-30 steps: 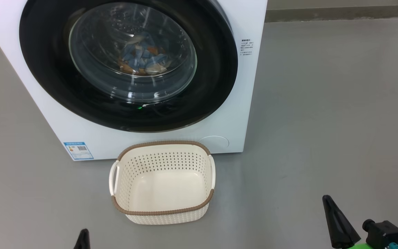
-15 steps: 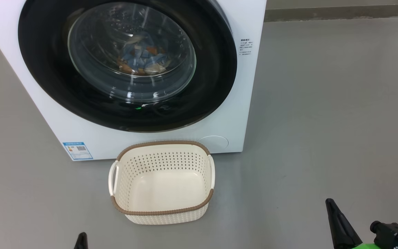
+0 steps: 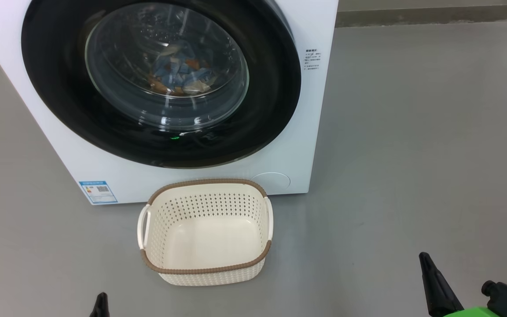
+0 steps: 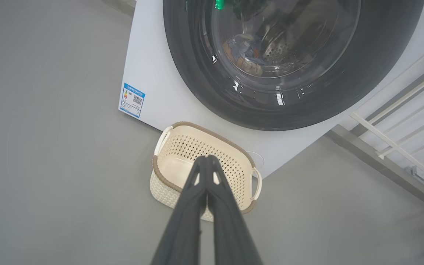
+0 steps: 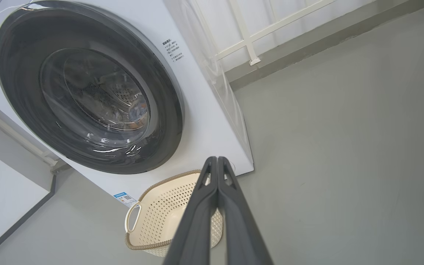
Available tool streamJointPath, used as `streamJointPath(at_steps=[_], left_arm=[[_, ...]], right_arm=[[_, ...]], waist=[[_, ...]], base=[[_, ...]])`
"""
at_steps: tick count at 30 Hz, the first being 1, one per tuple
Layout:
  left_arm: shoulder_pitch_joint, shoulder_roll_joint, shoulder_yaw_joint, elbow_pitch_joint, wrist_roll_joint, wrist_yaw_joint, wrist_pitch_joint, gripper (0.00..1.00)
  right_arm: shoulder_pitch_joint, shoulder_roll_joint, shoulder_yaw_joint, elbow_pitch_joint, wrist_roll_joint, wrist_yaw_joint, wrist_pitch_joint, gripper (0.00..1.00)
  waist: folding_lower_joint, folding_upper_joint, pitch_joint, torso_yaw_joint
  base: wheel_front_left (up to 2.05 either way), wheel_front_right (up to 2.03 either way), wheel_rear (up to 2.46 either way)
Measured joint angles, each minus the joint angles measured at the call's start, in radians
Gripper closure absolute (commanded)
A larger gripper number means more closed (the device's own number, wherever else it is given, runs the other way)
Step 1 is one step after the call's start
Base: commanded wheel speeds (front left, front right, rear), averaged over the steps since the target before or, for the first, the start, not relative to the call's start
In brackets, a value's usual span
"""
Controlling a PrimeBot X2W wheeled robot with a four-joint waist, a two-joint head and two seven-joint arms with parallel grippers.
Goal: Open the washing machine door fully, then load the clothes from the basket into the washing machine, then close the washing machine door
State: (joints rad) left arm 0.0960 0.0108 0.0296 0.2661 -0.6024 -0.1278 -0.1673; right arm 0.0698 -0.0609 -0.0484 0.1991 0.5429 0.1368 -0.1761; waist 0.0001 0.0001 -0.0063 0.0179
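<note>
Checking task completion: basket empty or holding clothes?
Empty. The basket shows only its bare cream floor; the clothes lie inside, behind the shut washing machine door.

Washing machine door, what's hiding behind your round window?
Through the glass of the washing machine door you see the clothes, blue with orange-brown bits, low in the steel drum. The door's black ring covers the drum's edges, so anything there stays hidden.

Glossy black door, perforated plastic basket
</note>
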Motion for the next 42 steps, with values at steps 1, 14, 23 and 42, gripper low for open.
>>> streamJointPath(at_steps=[1,14,23,42], left_arm=[[0.0,0.0,0.001,0.0,-0.007,0.0,0.002,1.0],[-0.02,0.003,0.008,0.0,-0.144,0.0,0.042,1.0],[-0.037,0.005,0.011,0.0,-0.24,0.0,0.064,1.0],[-0.065,0.007,0.02,0.0,-0.427,0.0,0.117,1.0]], right_arm=[[-0.002,0.0,-0.001,0.001,0.016,0.0,0.001,1.0],[-0.016,0.0,-0.011,0.01,0.157,0.0,0.041,1.0],[-0.033,0.001,-0.019,0.015,0.256,0.0,0.065,1.0],[-0.056,0.002,-0.031,0.029,0.457,0.0,0.118,1.0]], waist=[[0.0,0.0,0.0,0.0],[0.0,0.0,0.001,-0.003],[0.0,0.0,0.002,-0.004],[-0.0001,0.0,0.004,-0.008]], base=[[0.0,0.0,0.0],[0.0,0.0,0.0],[0.0,0.0,0.0],[0.0,0.0,0.0]])
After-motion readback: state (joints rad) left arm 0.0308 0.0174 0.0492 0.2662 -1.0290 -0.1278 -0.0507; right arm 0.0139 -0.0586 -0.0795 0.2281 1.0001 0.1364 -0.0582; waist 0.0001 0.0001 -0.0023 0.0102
